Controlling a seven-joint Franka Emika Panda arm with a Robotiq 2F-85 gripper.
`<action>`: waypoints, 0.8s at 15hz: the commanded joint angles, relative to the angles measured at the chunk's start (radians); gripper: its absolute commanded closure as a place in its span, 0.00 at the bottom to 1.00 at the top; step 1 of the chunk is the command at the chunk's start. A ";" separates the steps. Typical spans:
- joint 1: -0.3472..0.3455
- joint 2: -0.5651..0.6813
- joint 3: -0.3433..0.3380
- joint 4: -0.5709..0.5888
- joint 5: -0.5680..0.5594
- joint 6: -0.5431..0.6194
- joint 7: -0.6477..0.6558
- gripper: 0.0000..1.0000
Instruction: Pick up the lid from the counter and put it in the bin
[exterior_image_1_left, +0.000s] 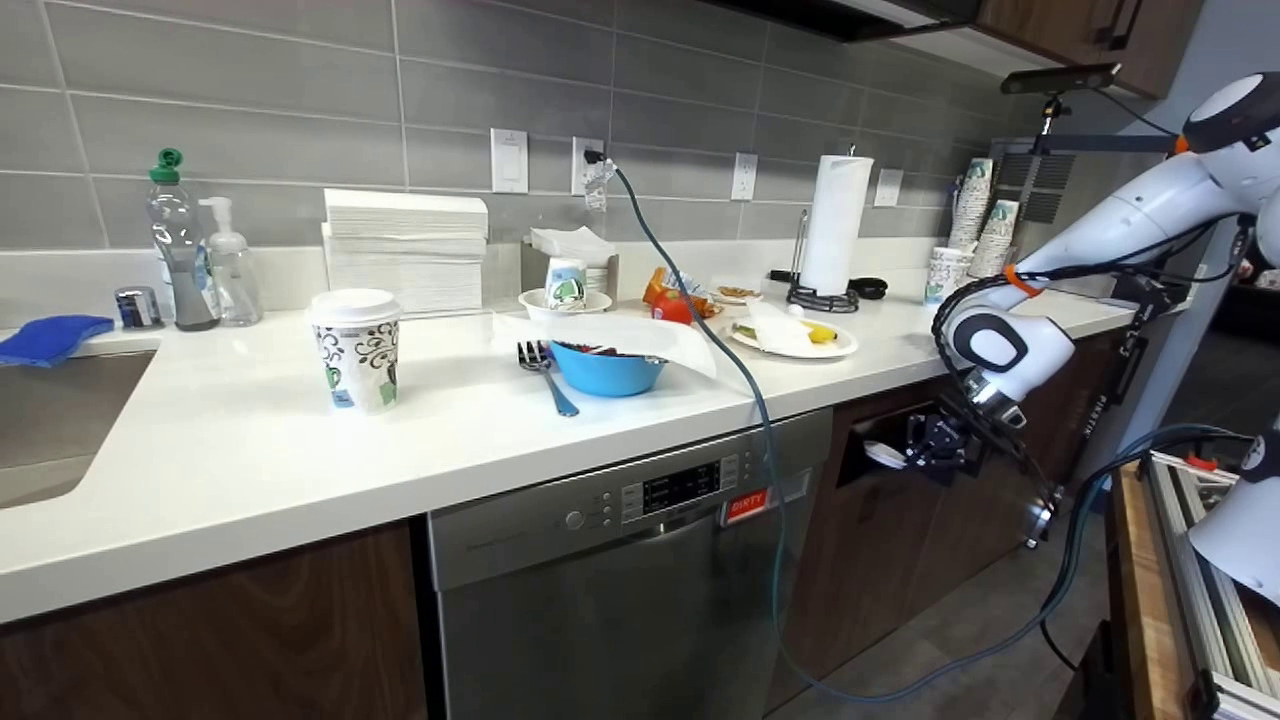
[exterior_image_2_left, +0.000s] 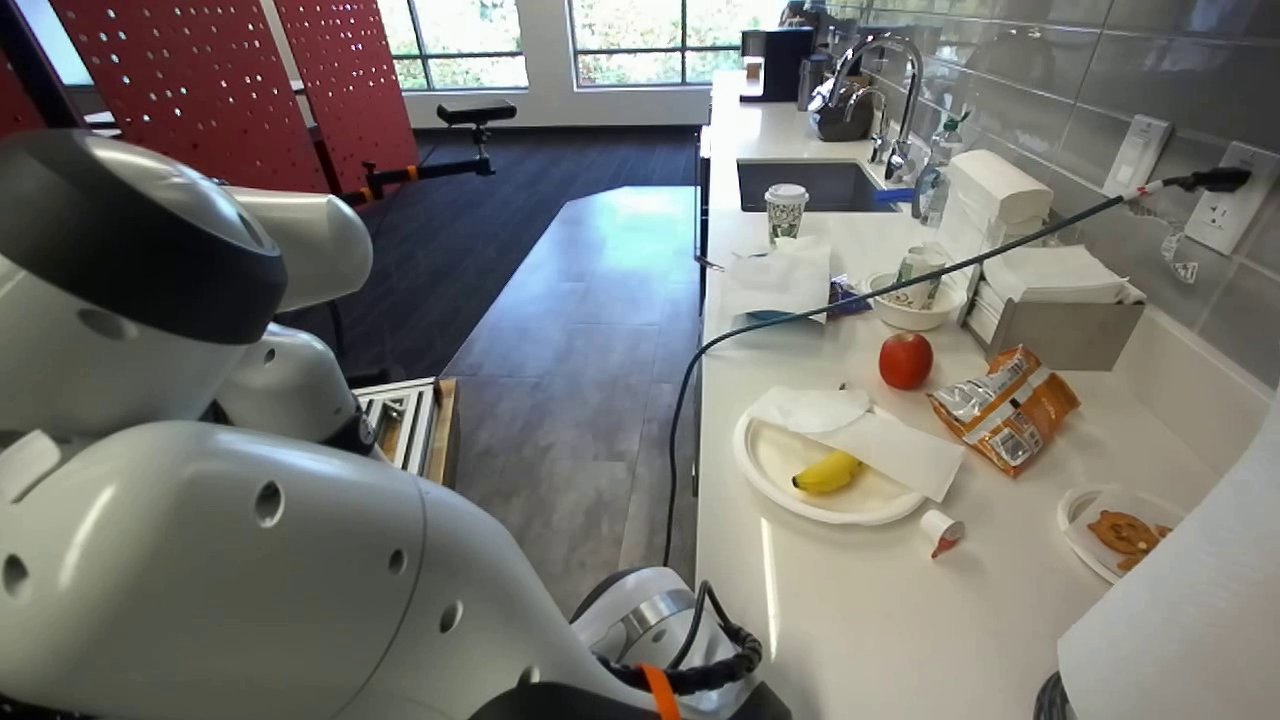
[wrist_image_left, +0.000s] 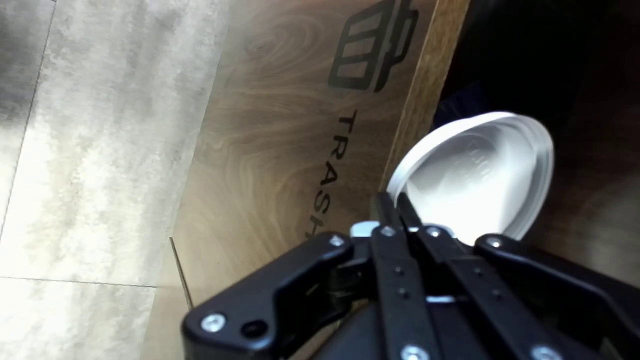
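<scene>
The white lid (wrist_image_left: 475, 170) is gripped by its near rim in the wrist view, its hollow side facing the camera. My gripper (wrist_image_left: 397, 202) is shut on that rim, one finger inside and one outside. The lid (exterior_image_1_left: 884, 455) and gripper (exterior_image_1_left: 912, 453) also show in an exterior view, below counter height at the cabinet front. The bin is a wooden trash front (wrist_image_left: 270, 150) with a printed bin sign and a dark opening (wrist_image_left: 530, 55) behind its top edge. The lid is over or partly in this opening. The bin's inside is mostly dark. Gripper and lid are out of sight in an exterior view.
The counter (exterior_image_1_left: 230, 480) edge runs above the opening, beside the dishwasher (exterior_image_1_left: 620, 600). A plate with a banana (exterior_image_2_left: 828, 472), a blue bowl (exterior_image_1_left: 607, 372) and a lidded cup (exterior_image_1_left: 358, 350) stand on it. A dark cable (exterior_image_1_left: 768, 450) hangs over the counter edge to the floor.
</scene>
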 joint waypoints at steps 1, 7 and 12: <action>0.021 0.088 0.028 0.131 0.013 -0.081 -0.006 0.99; 0.019 0.088 0.027 0.134 -0.005 -0.085 -0.024 0.50; 0.016 0.088 0.029 0.131 -0.018 -0.074 -0.015 0.39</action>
